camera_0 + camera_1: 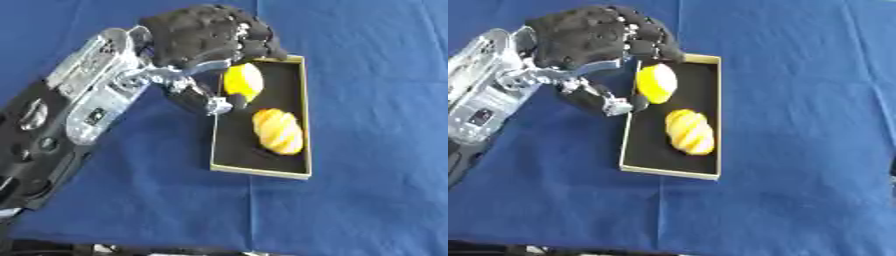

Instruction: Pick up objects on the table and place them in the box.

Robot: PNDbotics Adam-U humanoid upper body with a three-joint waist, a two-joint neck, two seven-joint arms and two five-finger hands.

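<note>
Right, my left hand [206, 37] is open above the lemon [242, 81], fingers and thumb apart, over the box's [262, 171] far end; looks light, rigid, slick-skinned, so hold mid-body.

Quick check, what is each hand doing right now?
Left hand: over the box, fingers open above the yellow lemon-like object.
Right hand: not in view.

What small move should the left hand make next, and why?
Probably keep moving away. The left hand is open above the yellow lemon-like fruit already inside the box, just beyond the bread-like piece, so only the retreat seems left.
</note>
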